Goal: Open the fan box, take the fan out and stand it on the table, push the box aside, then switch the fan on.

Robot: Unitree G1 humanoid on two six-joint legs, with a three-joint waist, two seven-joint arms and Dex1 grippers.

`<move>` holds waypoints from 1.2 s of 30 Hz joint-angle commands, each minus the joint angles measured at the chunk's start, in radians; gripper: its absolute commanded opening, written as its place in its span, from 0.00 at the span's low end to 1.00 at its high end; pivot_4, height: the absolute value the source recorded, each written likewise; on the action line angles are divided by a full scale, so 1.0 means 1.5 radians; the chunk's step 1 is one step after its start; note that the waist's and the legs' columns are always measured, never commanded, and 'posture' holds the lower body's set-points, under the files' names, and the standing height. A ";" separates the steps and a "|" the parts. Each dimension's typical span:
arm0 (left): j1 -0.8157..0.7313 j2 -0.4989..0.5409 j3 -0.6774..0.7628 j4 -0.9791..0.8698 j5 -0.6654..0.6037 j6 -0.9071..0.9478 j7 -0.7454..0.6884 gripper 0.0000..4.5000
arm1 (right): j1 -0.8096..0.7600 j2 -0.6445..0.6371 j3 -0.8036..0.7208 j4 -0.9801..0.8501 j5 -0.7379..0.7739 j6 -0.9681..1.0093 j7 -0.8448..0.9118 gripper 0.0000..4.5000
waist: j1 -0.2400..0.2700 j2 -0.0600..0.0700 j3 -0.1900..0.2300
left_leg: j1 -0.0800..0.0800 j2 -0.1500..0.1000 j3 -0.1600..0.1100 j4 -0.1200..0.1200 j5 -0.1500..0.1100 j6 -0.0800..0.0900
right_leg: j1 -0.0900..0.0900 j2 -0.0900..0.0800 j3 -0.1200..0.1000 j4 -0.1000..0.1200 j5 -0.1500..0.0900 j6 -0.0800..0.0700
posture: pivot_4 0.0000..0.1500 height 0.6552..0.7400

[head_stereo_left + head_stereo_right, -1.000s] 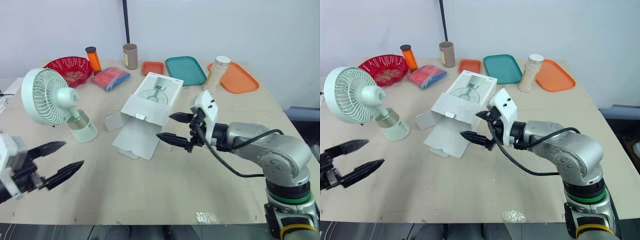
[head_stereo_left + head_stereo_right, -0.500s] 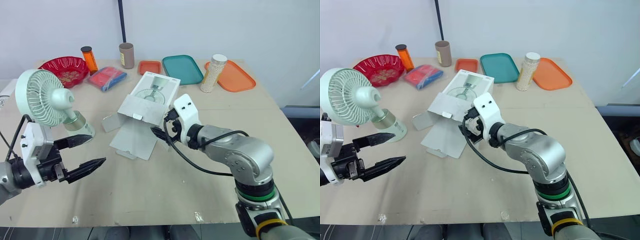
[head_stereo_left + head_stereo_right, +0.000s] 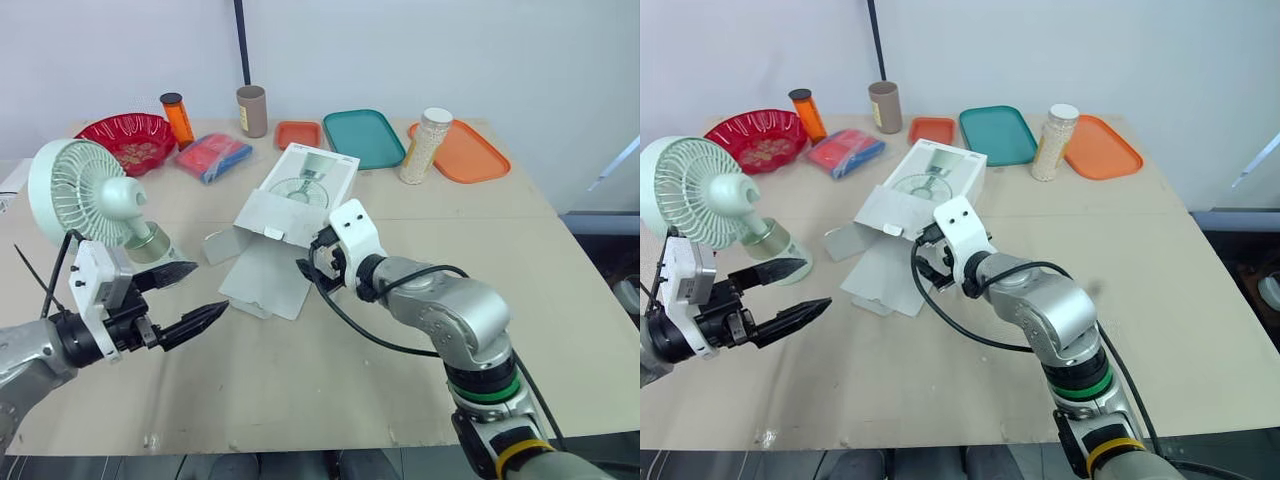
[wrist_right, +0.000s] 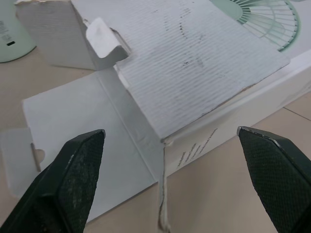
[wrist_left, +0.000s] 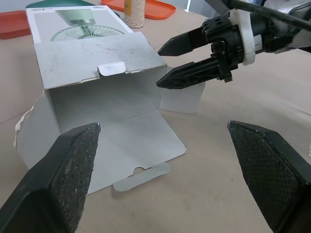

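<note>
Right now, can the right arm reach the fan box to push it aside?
Probably yes: the right gripper hovers open beside the fan box, near its opened end, and nothing stands between them.

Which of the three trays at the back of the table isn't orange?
The teal tray, the middle one. The small tray on its left and the larger tray on its right are both orange.
</note>
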 commanded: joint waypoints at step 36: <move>-0.135 -0.074 -0.117 0.039 0.062 -0.047 0.069 0.99 | -0.030 -0.021 0.038 0.165 -0.239 -0.200 0.050 1.00 | 0.001 0.000 0.000 | 0.000 0.000 0.000 0.000 0.000 0.000 | 0.000 0.000 0.000 0.000 0.000 0.000 | 1.00 1.00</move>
